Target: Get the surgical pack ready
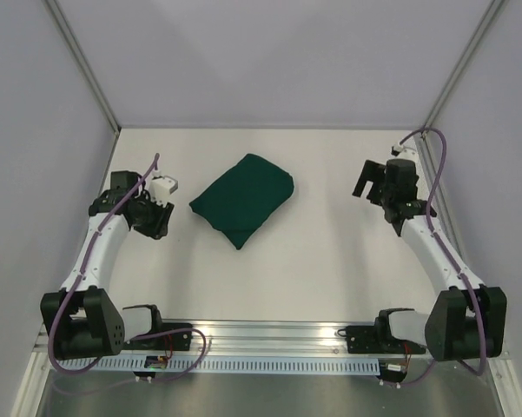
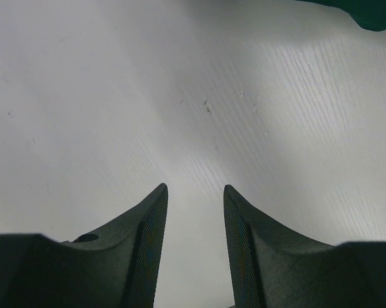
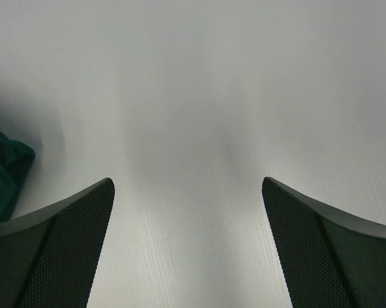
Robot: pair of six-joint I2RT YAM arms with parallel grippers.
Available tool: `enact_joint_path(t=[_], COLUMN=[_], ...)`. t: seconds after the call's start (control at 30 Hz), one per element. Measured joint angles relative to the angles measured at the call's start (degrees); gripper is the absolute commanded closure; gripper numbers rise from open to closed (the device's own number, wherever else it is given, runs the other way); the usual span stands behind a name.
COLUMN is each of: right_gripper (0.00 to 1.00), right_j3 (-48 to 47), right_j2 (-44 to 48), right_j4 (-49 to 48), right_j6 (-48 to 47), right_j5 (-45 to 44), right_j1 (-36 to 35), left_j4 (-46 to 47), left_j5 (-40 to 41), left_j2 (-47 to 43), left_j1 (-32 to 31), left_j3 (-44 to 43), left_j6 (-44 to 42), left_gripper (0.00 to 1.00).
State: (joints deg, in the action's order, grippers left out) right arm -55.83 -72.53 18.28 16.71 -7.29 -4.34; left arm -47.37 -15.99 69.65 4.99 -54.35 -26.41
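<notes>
The dark green cloth drape (image 1: 243,198) is seen on the white table (image 1: 330,261), a little left of the middle between the two arms, gathered into a compact, lumpy bundle whose long axis runs diagonally from the near left to the far right. Whether anything is wrapped inside it cannot be told. The left gripper (image 2: 194,187) is held low over the table to the left of the bundle and apart from it; its jaws are parted by a narrow gap, and only the tabletop is seen between them, so nothing is gripped. In the left wrist view a corner of the drape is caught at the upper right edge. The right gripper (image 3: 187,180) is held well to the right of the bundle, its jaws spread wide with nothing between them; in its wrist view a fold of green cloth is seen at the left edge. White tabletop is seen between each gripper and the drape. The workspace is enclosed by pale walls (image 1: 269,52) with metal corner posts (image 1: 82,65). A ribbed metal rail (image 1: 269,334) carrying the arm bases runs along the near edge, and purple cables (image 1: 95,239) are looped along both arms.
</notes>
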Motion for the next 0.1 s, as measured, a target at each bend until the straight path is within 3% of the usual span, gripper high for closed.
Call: enact_joint_path(t=[0.1], right_gripper=[0.0], right_j3=[7.06], right_j2=[2.38], right_j4=[-0.9], right_j6=[0.74], right_j5=[-3.26], right_j1=[-0.09], left_j4=[0.13], left_j5=[0.0], left_j2=[-0.02], left_j1=[0.02], left_j3=[0.09], left_j6=[0.31], left_gripper=[0.51])
